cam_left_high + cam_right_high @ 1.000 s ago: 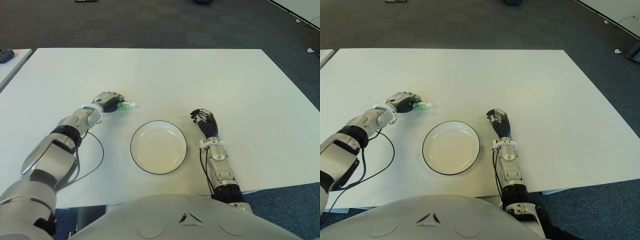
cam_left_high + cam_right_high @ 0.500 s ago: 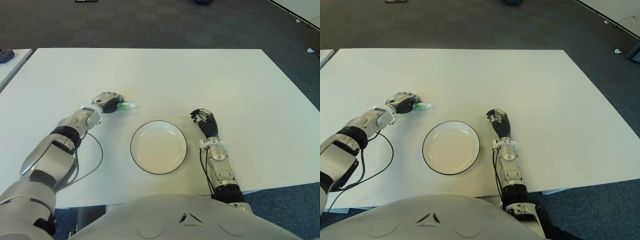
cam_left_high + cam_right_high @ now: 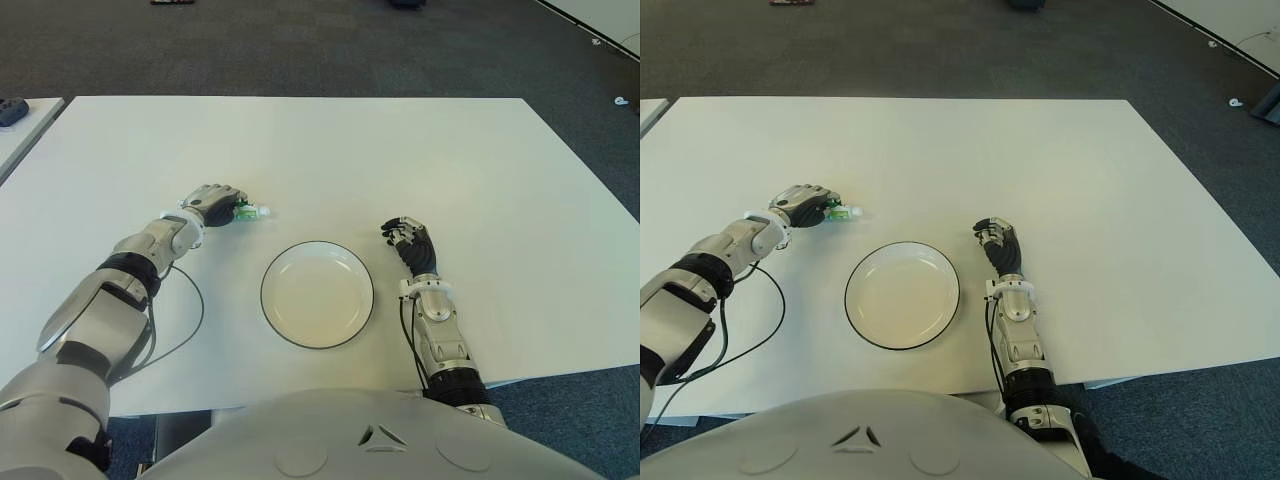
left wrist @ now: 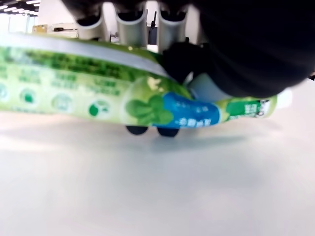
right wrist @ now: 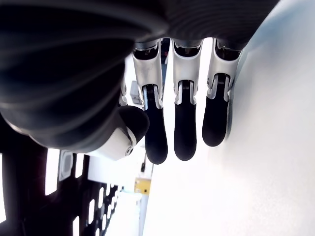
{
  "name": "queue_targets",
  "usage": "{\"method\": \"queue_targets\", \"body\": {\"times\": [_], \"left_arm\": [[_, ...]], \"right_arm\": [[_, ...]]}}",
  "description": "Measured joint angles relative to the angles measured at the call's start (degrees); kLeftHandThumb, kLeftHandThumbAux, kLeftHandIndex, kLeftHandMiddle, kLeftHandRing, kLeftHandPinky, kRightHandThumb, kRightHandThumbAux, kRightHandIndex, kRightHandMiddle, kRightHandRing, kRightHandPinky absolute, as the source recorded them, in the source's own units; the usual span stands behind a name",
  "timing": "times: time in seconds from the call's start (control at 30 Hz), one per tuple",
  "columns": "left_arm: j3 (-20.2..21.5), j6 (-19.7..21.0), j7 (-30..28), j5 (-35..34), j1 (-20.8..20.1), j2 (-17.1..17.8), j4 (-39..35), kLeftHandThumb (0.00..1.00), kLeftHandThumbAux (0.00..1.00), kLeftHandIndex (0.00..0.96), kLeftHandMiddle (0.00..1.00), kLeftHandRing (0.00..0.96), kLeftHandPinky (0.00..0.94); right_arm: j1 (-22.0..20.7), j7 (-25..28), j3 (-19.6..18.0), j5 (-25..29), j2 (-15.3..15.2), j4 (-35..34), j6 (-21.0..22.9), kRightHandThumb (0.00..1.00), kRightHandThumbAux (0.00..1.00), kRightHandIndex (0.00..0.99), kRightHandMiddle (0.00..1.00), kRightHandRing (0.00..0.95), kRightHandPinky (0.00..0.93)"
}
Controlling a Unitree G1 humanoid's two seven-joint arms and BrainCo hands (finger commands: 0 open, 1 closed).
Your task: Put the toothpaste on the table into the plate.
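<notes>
The left hand point(image 3: 214, 203) is closed around the toothpaste point(image 3: 249, 211), left of the plate point(image 3: 317, 294) on the table point(image 3: 400, 160), while the right hand point(image 3: 408, 240) has loose, empty fingers.

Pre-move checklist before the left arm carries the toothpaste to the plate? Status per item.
1. Left robot hand closed on the toothpaste: ok.
2. Toothpaste lifted clear of the table: cannot tell; it sits very low in the left wrist view.
3. Plate empty: ok.
4. Table between the toothpaste and plate free of objects: ok.
5. Right robot hand beside the plate on its right, holding nothing: ok.
</notes>
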Motion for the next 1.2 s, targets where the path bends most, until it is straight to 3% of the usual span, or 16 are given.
{"method": "queue_targets", "body": {"times": [1.2], "left_arm": [[11.28, -1.59, -3.88, -7.03, 2.99, 3.83, -13.03, 0.848, 0.667, 0.423, 0.588, 0.828, 0.794]], "right_arm": [[-0.34, -0.01, 0.07, -0.03, 0.42, 0.17, 0.22, 0.715, 0.734, 0.421, 0.441, 0.409, 0.414]]}}
